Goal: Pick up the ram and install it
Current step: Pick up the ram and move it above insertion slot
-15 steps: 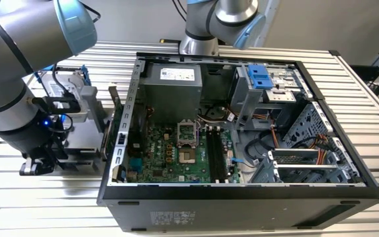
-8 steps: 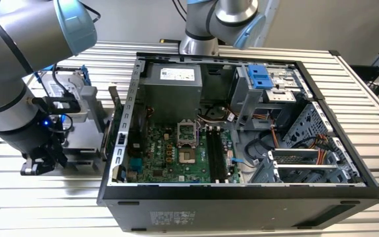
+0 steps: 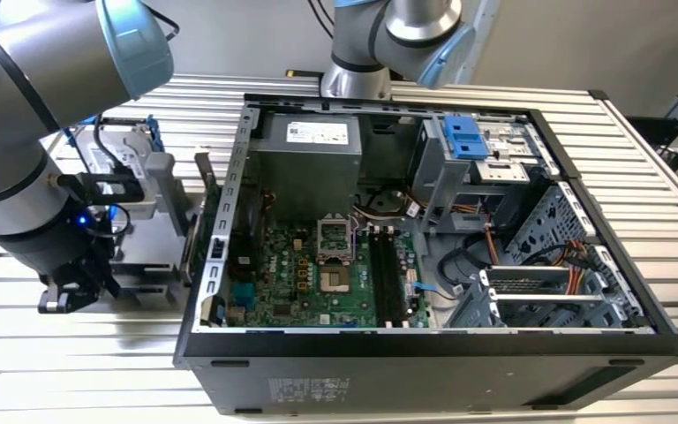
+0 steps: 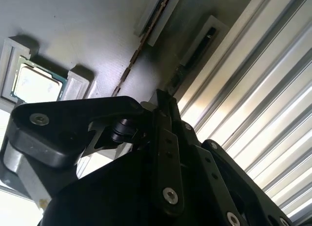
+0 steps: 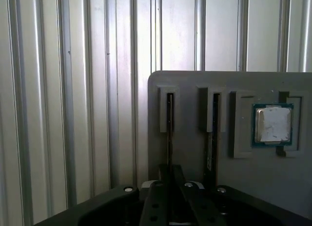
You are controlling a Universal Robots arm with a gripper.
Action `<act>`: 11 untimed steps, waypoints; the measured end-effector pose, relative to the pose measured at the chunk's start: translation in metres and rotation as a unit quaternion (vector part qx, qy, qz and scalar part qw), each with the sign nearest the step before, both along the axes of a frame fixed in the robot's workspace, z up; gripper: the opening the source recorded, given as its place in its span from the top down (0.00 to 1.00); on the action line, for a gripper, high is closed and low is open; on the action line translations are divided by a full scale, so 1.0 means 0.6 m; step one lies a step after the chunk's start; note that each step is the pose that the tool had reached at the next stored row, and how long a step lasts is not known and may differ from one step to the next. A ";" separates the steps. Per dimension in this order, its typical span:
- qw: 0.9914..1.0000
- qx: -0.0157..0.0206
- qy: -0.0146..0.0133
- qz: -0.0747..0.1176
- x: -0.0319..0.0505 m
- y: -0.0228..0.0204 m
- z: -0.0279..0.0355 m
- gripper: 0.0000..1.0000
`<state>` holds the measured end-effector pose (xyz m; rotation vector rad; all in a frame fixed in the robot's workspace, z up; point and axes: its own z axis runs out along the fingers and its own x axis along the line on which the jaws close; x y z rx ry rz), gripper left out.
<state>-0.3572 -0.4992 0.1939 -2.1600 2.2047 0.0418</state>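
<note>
Gripper (image 5: 171, 176) stands over the gray tray (image 5: 195, 79); we cannot tell whether it grips. The ram (image 5: 169, 133) sits in the tray's edge-side slot, with a second stick (image 5: 212, 138) alongside and the processor (image 5: 272, 124) farthest in. Ribbed table (image 5: 73, 89) extends beyond the tray's edge.

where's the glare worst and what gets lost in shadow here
Second wrist view: glare bleaches the ribbed table, gripper nearly black. First wrist view: table bright, grey tray in flat shade, processor lid gleams. Exterior view: even light, computer case dim inside.
</note>
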 end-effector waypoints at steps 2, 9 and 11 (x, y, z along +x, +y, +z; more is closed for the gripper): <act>1.000 0.000 0.000 0.000 0.000 -0.0002 0.000 1.00; 1.000 0.000 0.000 0.000 0.000 -0.0003 0.000 1.00; 1.000 0.000 0.000 0.000 0.000 -0.0004 0.000 1.00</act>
